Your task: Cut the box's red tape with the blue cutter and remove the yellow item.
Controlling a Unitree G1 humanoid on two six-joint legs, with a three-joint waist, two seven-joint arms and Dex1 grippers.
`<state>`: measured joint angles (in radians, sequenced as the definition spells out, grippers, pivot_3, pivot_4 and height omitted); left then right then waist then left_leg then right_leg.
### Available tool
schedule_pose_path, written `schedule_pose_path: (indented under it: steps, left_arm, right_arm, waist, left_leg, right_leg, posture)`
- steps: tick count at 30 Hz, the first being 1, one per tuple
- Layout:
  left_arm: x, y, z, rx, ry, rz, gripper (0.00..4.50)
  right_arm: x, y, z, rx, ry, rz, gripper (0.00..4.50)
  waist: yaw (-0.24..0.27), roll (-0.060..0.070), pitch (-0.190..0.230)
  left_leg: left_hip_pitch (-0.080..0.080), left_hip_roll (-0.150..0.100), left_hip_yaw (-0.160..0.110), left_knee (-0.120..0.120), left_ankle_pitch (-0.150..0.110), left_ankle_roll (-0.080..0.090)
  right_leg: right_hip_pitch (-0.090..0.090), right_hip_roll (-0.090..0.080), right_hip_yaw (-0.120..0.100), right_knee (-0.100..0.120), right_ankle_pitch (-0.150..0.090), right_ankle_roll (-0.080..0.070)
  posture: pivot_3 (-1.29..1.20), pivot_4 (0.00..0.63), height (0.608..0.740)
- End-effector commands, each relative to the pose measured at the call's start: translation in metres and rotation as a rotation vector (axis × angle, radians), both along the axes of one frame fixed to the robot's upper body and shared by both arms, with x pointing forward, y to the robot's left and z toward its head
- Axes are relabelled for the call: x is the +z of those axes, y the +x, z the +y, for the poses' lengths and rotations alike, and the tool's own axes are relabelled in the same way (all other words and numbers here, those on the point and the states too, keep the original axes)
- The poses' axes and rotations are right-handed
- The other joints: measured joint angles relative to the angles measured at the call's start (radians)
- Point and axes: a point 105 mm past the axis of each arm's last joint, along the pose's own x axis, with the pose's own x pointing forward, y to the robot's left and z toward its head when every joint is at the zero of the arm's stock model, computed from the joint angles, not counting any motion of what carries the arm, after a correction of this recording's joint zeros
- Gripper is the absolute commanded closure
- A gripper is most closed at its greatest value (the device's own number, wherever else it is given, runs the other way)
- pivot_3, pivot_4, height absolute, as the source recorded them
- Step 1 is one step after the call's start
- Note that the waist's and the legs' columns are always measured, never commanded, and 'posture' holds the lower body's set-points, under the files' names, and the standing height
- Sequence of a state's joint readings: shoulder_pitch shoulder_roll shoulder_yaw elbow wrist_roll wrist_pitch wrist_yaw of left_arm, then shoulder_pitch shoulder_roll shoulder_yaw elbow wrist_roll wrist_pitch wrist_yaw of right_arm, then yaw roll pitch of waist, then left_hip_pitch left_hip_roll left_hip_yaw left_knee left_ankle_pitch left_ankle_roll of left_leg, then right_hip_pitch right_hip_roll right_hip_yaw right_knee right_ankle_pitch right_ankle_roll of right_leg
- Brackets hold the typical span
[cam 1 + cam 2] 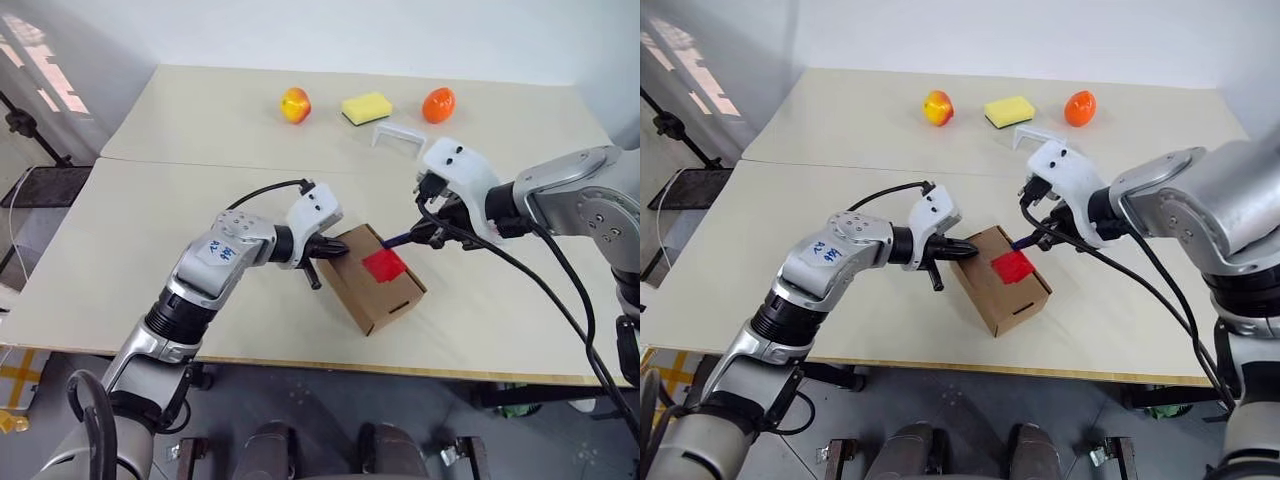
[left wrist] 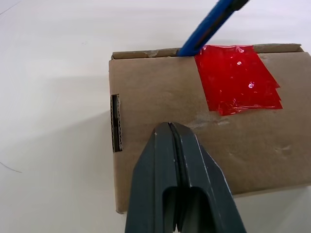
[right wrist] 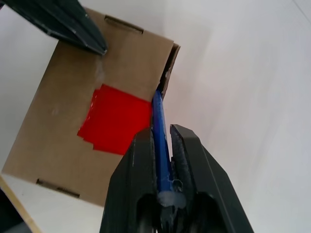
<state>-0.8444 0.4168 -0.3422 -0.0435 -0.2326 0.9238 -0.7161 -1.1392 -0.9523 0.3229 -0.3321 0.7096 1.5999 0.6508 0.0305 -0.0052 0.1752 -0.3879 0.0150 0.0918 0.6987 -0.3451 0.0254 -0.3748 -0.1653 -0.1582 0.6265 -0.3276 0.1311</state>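
The brown box [image 1: 372, 292] lies at an angle on the table in front of me, flaps closed under a patch of red tape [image 1: 384, 266]. My left gripper [image 1: 338, 250] is shut, and its tips [image 2: 170, 128] rest on the box top near the left end. My right gripper [image 3: 160, 130] is shut on the blue cutter [image 3: 157, 110]. The cutter's tip sits at the box's far edge, right beside the tape [image 3: 114, 119] at the flap seam. The yellow item is in view.
At the table's far side lie a red-yellow apple [image 1: 295, 104], a yellow sponge [image 1: 367, 107] and an orange fruit [image 1: 438, 104]. A white bracket [image 1: 400, 136] stands just behind my right hand. The table's front edge [image 1: 300, 362] runs close below the box.
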Motion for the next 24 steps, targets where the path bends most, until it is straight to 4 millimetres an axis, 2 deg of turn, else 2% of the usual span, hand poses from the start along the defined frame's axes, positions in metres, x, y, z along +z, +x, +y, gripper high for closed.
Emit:
schedule_pose_path:
  steps: [1, 5, 11, 14, 20, 24]
  left_arm:
    - [-0.043, -0.005, 0.006, 0.058, 0.120, 0.127, 4.50]
    - [-0.047, -0.004, 0.007, 0.083, 0.138, 0.132, 4.50]
    - [-0.047, 0.001, 0.008, 0.106, 0.142, 0.124, 4.50]
    - [-0.047, 0.001, 0.008, 0.108, 0.143, 0.124, 4.50]
    - [-0.048, 0.003, 0.007, 0.114, 0.143, 0.125, 4.50]
    - [-0.049, 0.003, 0.009, 0.115, 0.146, 0.125, 4.50]
  right_arm:
    - [0.004, -0.008, -0.006, 0.006, -0.035, 0.029, 4.34]
    - [0.009, -0.014, -0.004, 0.033, -0.021, 0.067, 4.34]
    - [-0.015, -0.021, -0.018, 0.000, -0.076, 0.146, 4.34]
    - [-0.019, -0.023, -0.022, -0.011, -0.091, 0.160, 4.34]
    - [-0.020, -0.016, -0.019, -0.031, -0.070, 0.149, 4.34]
    - [-0.007, -0.023, -0.017, 0.006, -0.056, 0.142, 4.34]
  waist:
    - [0.001, 0.000, 0.000]
    - [0.001, -0.001, -0.001]
    - [0.009, -0.003, -0.002]
    - [0.009, -0.004, -0.003]
    - [0.009, -0.005, -0.004]
    - [0.009, -0.005, -0.004]
  left_leg:
    - [0.000, 0.000, 0.000, 0.000, 0.000, 0.000]
    - [0.000, 0.000, -0.001, 0.000, 0.000, 0.000]
    - [0.000, 0.000, -0.001, 0.000, 0.000, 0.000]
    - [0.001, 0.000, -0.001, 0.000, 0.000, 0.000]
    - [0.002, 0.001, -0.001, 0.000, 0.000, 0.001]
    - [0.003, 0.001, -0.001, 0.000, 0.000, 0.001]
  right_leg:
    - [0.000, 0.000, 0.000, 0.000, 0.000, 0.000]
    - [0.001, 0.000, 0.000, -0.001, 0.000, 0.000]
    - [0.001, 0.000, 0.000, -0.001, 0.000, 0.000]
    - [0.002, 0.000, 0.000, -0.002, 0.000, 0.000]
    - [0.003, 0.000, 0.000, -0.002, 0.000, 0.000]
    - [0.005, 0.000, 0.000, -0.003, 0.000, 0.001]
  posture:
    - [0.00, 0.150, 0.740]
    - [0.00, 0.150, 0.740]
    - [0.00, 0.150, 0.740]
    - [0.00, 0.150, 0.740]
    - [0.00, 0.150, 0.740]
    - [0.00, 0.150, 0.740]
